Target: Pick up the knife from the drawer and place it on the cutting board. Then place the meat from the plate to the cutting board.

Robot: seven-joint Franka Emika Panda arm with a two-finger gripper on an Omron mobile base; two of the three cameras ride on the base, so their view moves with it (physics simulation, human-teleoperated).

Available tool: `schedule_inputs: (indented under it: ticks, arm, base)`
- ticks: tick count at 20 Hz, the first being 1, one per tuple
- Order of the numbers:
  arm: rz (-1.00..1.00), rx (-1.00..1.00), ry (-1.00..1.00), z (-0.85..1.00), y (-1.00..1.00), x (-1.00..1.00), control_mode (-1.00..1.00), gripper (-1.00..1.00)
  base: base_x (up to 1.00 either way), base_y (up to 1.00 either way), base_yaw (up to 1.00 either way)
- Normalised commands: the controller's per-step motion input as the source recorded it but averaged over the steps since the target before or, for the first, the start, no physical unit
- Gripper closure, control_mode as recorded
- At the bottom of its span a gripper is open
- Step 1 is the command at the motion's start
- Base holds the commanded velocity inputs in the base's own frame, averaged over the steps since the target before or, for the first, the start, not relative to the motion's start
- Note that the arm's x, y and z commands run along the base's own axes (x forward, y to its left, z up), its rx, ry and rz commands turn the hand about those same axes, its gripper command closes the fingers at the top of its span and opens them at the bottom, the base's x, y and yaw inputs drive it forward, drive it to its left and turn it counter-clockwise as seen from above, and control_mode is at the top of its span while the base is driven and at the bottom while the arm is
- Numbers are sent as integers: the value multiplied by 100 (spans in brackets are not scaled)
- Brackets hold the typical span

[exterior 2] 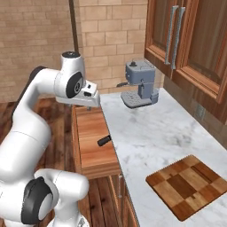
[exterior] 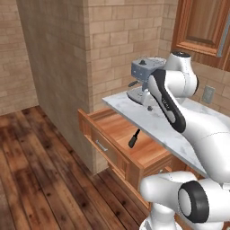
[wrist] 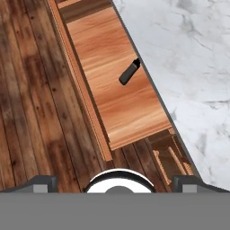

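Hovering gripper [exterior 2: 88, 106] open, knife [wrist: 129, 73] in drawer [wrist: 112, 112]

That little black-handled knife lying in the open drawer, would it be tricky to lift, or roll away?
The knife looks rigid and probably light, being short. Its thick dark handle seems rounded, so a nudge might roll or slide it on the smooth drawer floor. The blade end is tucked under the marble counter edge, so the handle is likely the only place to grab.
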Motion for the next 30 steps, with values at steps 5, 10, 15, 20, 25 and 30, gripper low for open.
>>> schedule_inputs:
  ticks: [5,10,15,20,25,30]
  arm:
    - [0,0,-4,-15,0,-26,-100,-100]
    - [-17,11,14,-82,17,-19,-100,-100]
    - [-33,16,19,-74,31,0,-100,-100]
    - [-31,6,17,-74,42,10,-100,-100]
    - [-20,4,7,-34,-12,10,-100,-100]
    - [-15,0,0,-25,-18,28,-100,-100]
  base:
    - [0,0,0]
    - [0,0,0]
    - [0,0,0]
    - [0,0,0]
    - [0,0,0]
    - [0,0,0]
